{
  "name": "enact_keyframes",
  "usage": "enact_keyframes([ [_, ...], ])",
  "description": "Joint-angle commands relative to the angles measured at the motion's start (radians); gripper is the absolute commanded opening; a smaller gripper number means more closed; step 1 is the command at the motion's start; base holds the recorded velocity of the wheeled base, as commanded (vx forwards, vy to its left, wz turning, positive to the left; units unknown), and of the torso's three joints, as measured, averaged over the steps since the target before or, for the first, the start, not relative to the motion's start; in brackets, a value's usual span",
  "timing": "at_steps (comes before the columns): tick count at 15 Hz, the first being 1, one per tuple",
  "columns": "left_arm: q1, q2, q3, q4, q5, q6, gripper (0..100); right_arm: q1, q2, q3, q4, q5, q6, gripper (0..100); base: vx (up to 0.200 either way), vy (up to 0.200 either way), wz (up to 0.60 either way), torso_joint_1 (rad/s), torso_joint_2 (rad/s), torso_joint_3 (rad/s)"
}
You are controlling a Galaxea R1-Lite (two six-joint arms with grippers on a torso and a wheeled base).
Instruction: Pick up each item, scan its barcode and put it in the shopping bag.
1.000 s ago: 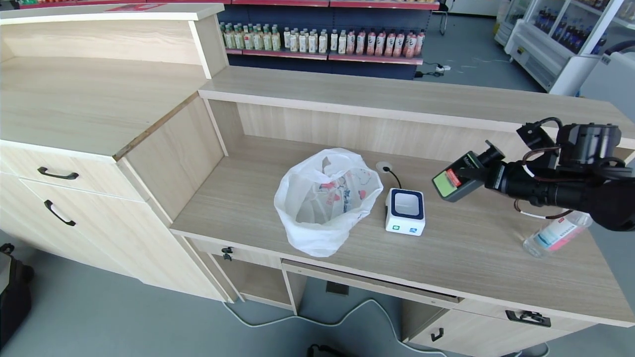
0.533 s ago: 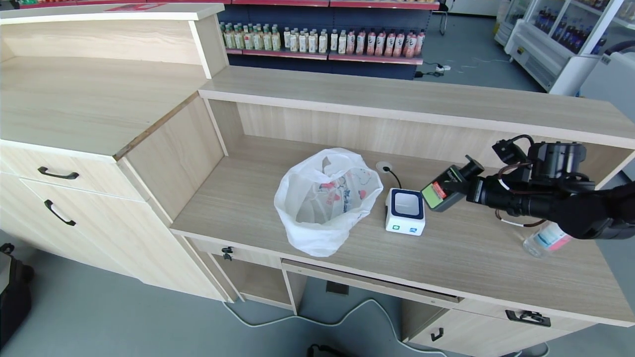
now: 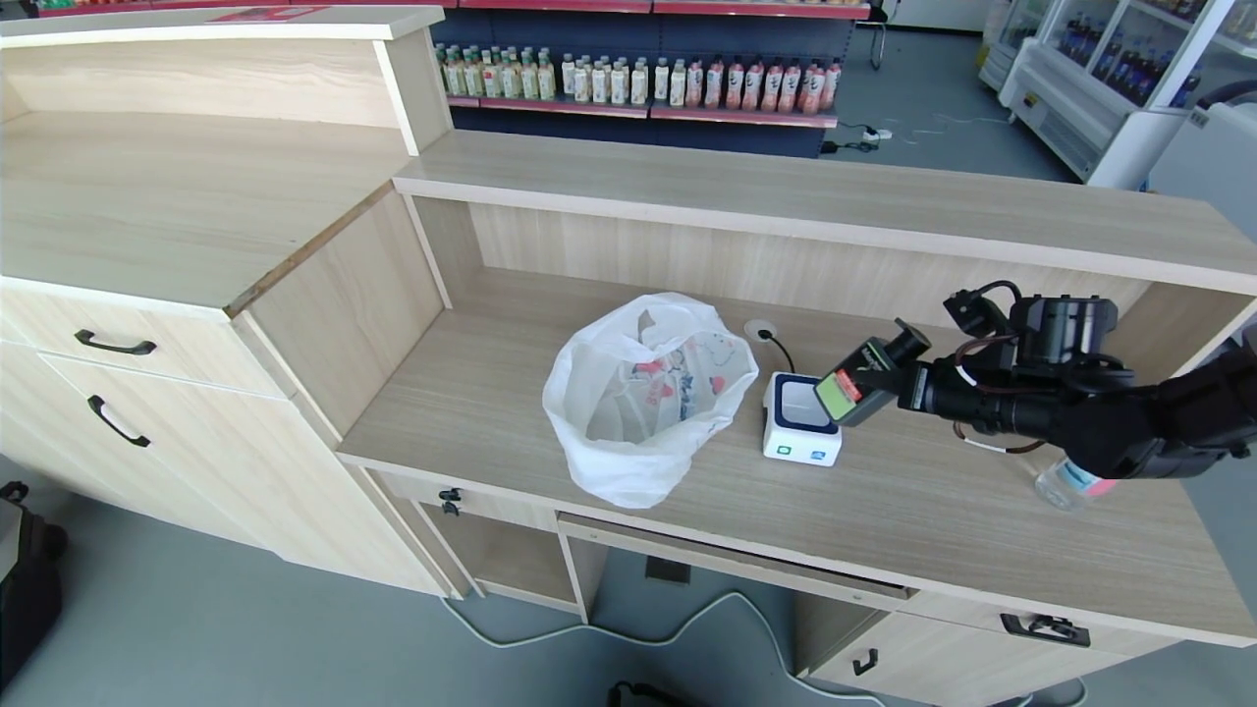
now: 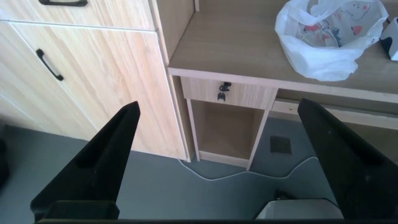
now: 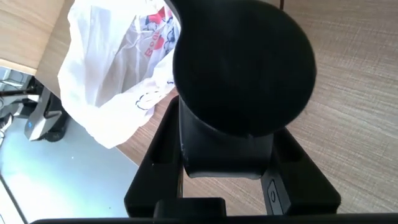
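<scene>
My right gripper point(image 3: 884, 369) is shut on a dark can with a green and red label point(image 3: 850, 394), held just above the right edge of the white and blue scanner point(image 3: 797, 422). From the right wrist, the can's round black end point(image 5: 242, 68) hides most of the gripper point(image 5: 227, 177). The white shopping bag point(image 3: 643, 403) stands open left of the scanner, with printed items inside; its plastic point(image 5: 115, 81) lies beyond the can. My left gripper point(image 4: 217, 168) hangs open and empty in front of the counter, higher than its top, with the bag point(image 4: 329, 31) on the top.
A clear water bottle point(image 3: 1065, 483) lies on the wooden counter point(image 3: 923, 511) at the right, partly behind my right arm. The scanner's cable runs to a hole point(image 3: 759, 330) behind it. A raised shelf point(image 3: 786, 187) borders the back. Drawers point(image 4: 68, 37) stand to the left.
My right arm has moved left and down with the can, from above the right part of the counter to just over the scanner. Bag, scanner and bottle have stayed put.
</scene>
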Motion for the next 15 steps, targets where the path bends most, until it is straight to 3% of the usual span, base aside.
enact_keyframes([
  [1, 0.0, 0.0, 0.0, 0.0, 0.0, 0.0, 100, 0.014, 0.013, -0.018, 0.0, 0.0, 0.001, 0, 0.0, 0.0, 0.0, 0.0, 0.0, 0.0],
  [15, 0.0, 0.0, 0.0, 0.0, 0.0, 0.0, 100, 0.036, 0.076, -0.063, -0.003, 0.0, 0.001, 0, 0.0, 0.0, 0.0, 0.0, 0.0, 0.0],
])
